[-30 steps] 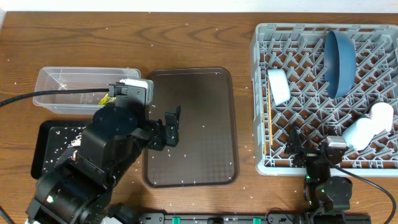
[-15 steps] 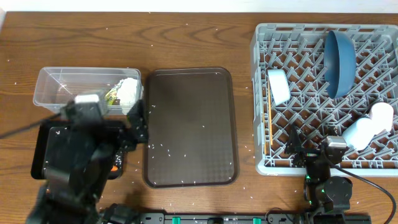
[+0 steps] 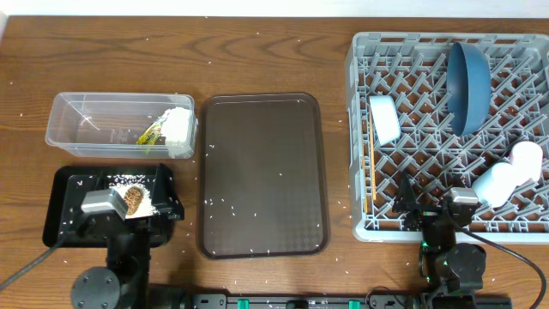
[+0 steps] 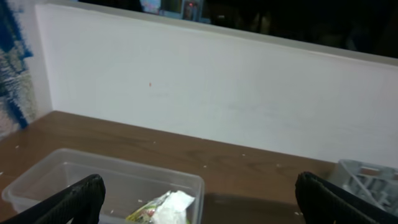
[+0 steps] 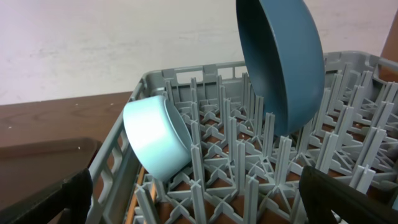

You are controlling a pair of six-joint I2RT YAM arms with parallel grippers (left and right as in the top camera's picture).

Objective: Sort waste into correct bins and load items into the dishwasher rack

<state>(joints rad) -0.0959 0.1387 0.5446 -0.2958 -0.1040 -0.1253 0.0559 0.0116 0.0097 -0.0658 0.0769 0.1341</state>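
Dishwasher rack (image 3: 356,137): blue plate (image 3: 468,86) and light-blue cup (image 3: 384,118) loaded. Clear tub (image 3: 86,99): tissue (image 3: 177,127), packet (image 3: 152,135). Stray rice grains (image 3: 221,203) left on serving tray (image 3: 266,154). Left end effector (image 4: 199,202), right end effector (image 5: 196,186): released, empty.

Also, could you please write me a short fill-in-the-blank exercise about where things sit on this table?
1. The crumpled white tissue lies in the ____ tub, beside the yellow-green packet.
2. The brown food lump sits in the ____ tray.
3. The blue plate stands on its ____ in the grey rack.
Missing words: clear; black; edge.
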